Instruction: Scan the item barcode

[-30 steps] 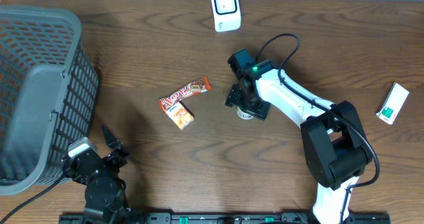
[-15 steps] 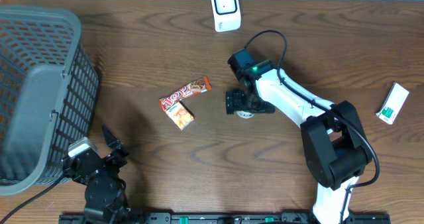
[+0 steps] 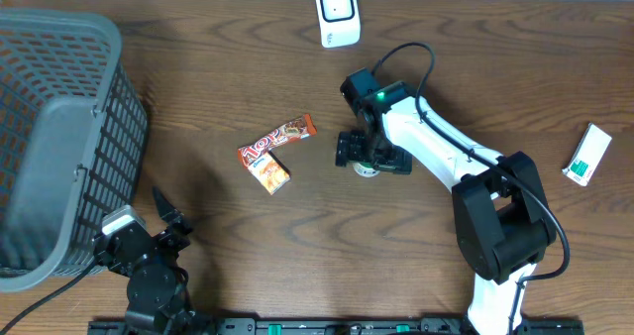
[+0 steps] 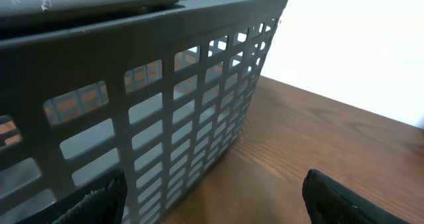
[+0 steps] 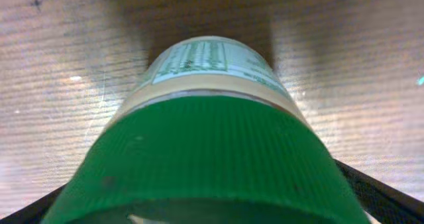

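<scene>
Two fingers of the right pincer (image 3: 369, 161) stand spread wide, one on each side of a jar (image 3: 369, 172), straddling its green cap (image 5: 199, 158) rather than pinching it. In the right wrist view the fingertips show only as dark wedges at the 5 and 7 o'clock corners, with the ribbed cap filling the space between them.

The jar stands upright on the wooden table (image 3: 297, 256), a little to the 3 o'clock side of the table's middle. Its long axis runs straight up and down, with the cap pointing up at the wrist camera and the base on the wood. A pale label (image 5: 209, 58) wraps the body below the cap. Its printed side faces 12 o'clock in the wrist view, and the print is too small to read.

From the jar, a white scanner (image 3: 337, 14) sits at 12 o'clock, at the table's far edge. A snack bar (image 3: 280, 137) lies at 9 o'clock, with an orange packet (image 3: 270, 173) touching its lower end. A white-and-green box (image 3: 587, 155) lies well apart at 3 o'clock.

At 8 o'clock, near the front edge, the left pincer (image 3: 170, 221) hangs with its fingers wide apart and nothing between them. It sits just beside a grey basket (image 3: 109, 127) that fills the 9 o'clock end of the table.
</scene>
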